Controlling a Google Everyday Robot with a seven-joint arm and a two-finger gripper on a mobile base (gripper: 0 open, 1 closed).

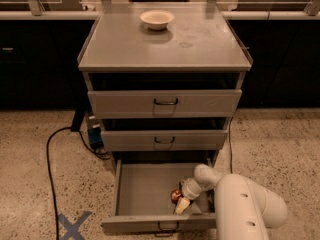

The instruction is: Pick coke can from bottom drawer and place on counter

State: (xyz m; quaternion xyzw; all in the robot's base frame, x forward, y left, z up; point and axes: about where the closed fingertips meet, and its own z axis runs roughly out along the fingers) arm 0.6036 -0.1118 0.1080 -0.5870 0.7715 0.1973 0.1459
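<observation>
The coke can (175, 195) shows as a small red shape on the floor of the open bottom drawer (142, 189), right of its middle and near the front. My gripper (183, 202) reaches down into the drawer from the right, at the end of my white arm (240, 209). It is right against the can's right side and partly covers it. The counter (200, 49) is the flat grey top of the drawer cabinet, far above the gripper.
A cream bowl (157, 19) stands at the back middle of the counter. The two upper drawers (165, 103) are pulled out slightly. A black cable (49, 159) and a blue box (93, 134) lie on the floor at the left. A blue tape X (74, 225) marks the floor at the lower left.
</observation>
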